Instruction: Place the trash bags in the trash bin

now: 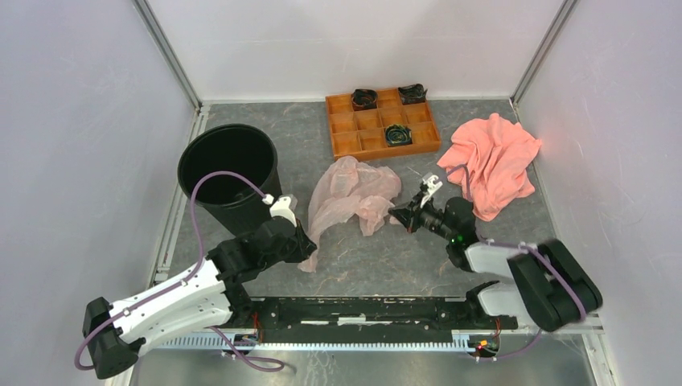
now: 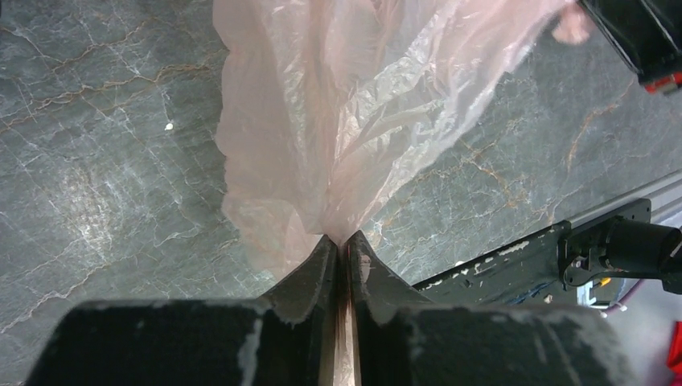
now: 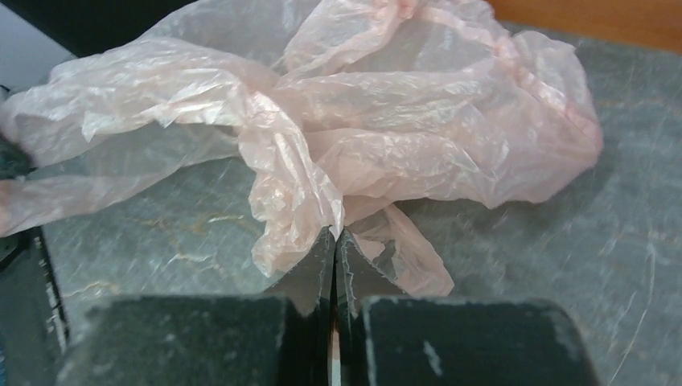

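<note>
The pale pink translucent trash bag (image 1: 351, 195) lies crumpled on the grey table between my two arms. My left gripper (image 1: 308, 245) is shut on its near left end; in the left wrist view (image 2: 344, 240) the plastic (image 2: 338, 104) runs between the closed jaws. My right gripper (image 1: 394, 214) is shut on its right edge; the right wrist view (image 3: 335, 233) shows the bag (image 3: 386, 137) pinched at the tips. The black trash bin (image 1: 231, 173) stands upright at the left, just behind my left gripper, with nothing visible inside.
An orange compartment tray (image 1: 381, 122) with dark items in some cells sits at the back centre. A salmon-pink cloth (image 1: 492, 161) lies at the back right, beside my right arm. White walls enclose the table.
</note>
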`<state>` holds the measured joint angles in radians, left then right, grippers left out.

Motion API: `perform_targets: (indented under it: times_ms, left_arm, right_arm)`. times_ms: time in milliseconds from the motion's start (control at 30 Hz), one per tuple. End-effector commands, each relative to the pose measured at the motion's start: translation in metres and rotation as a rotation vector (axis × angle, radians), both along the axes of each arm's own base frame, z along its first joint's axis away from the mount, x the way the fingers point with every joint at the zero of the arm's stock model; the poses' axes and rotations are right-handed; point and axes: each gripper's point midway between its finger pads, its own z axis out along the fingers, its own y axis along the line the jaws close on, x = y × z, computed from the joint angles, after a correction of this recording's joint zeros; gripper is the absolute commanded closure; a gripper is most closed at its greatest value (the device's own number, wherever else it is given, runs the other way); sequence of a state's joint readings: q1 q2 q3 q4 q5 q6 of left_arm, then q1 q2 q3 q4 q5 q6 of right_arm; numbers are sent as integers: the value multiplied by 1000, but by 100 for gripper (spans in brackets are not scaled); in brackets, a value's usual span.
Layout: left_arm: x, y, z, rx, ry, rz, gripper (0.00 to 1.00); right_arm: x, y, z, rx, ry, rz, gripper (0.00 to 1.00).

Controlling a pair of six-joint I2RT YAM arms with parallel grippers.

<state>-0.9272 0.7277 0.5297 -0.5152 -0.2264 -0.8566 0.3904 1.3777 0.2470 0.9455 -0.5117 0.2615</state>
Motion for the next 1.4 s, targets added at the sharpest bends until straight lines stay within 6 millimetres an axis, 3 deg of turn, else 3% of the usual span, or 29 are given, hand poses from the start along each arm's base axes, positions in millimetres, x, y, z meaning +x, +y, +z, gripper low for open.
perform_targets:
  times_ms: [0, 133, 233, 333, 433, 467, 533, 567, 600, 667, 700, 733, 800, 833, 867, 900, 933, 1000, 1067, 1133, 1200, 1233, 1267, 1300, 1333, 1367]
  left_arm:
    - [3, -6, -1, -41, 33, 52, 83]
    - [-5, -6, -27, -39, 98, 60, 82]
    - [-12, -9, -42, -66, 146, 61, 93]
    - [-15, -11, -47, -100, 181, 88, 98]
    - [-9, -19, -32, -135, 175, 101, 98]
    - [-3, -24, -19, -134, 159, 100, 98]
    - [17, -38, 25, -119, 85, 79, 98]
    - [30, -46, 53, -96, 38, 65, 98]
    - [45, -58, 96, -95, -36, 43, 98]
    - [72, -79, 191, -90, -182, -7, 98]
    - [82, -89, 246, -116, -263, -35, 98]
    - [86, -98, 295, -156, -339, -72, 98]
    - [79, -100, 405, -307, -535, -127, 98]
    - [78, -100, 423, -332, -586, -144, 98]
    - [77, -97, 433, -346, -630, -145, 98]
    - [76, -87, 431, -348, -657, -119, 98]
    - [80, -82, 410, -325, -649, -84, 98]
    - [89, -71, 342, -266, -591, -3, 98]
    - [92, -65, 242, -177, -456, 53, 98]
    - [81, -65, 150, -123, -286, 53, 98]
    - [63, -65, 87, -81, -163, 7, 98]
    - [57, -64, 70, -77, -128, 5, 98]
    - [55, -62, 65, -70, -125, -2, 98]
    - [58, -62, 73, -63, -154, -14, 98]
    - [63, -62, 92, -51, -200, -30, 98]
    - [73, -65, 127, -51, -272, -45, 98]
  right_arm:
    - [-27, -13, -9, -4, 118, -73, 100]
    - [-45, -26, -17, -71, 221, -96, 99]
    - [-61, -29, -19, -86, 254, -76, 100]
    - [-73, -38, -35, -107, 324, -108, 99]
    - [-82, -42, -47, -154, 395, -98, 100]
    - [-78, -43, -42, -190, 399, -102, 100]
    - [-59, -46, -11, -250, 369, -127, 100]
    - [-42, -45, 23, -267, 317, -144, 100]
    - [-25, -44, 60, -272, 263, -168, 100]
    - [9, -41, 190, -217, 61, -225, 100]
    - [12, -41, 245, -185, -15, -236, 100]
    - [11, -40, 316, -115, -133, -240, 100]
    - [-13, -39, 418, 16, -336, -195, 100]
    - [-29, -37, 449, 69, -431, -153, 100]
    - [-45, -37, 467, 117, -521, -114, 100]
    - [-54, -37, 461, 140, -566, -95, 100]
    - [-61, -39, 452, 167, -621, -92, 100]
    - [-46, -41, 381, 165, -614, -140, 99]
    - [-21, -41, 271, 90, -426, -197, 99]
    - [-19, -35, 151, -13, -193, -167, 99]
    - [-30, -33, 75, -55, -32, -136, 99]
    - [-35, -32, 60, -65, 8, -117, 99]
    - [-36, -31, 60, -72, 11, -106, 99]
    - [-31, -31, 72, -76, -7, -112, 99]
    - [-23, -31, 103, -76, -61, -130, 99]
    - [-12, -33, 148, -71, -137, -156, 99]
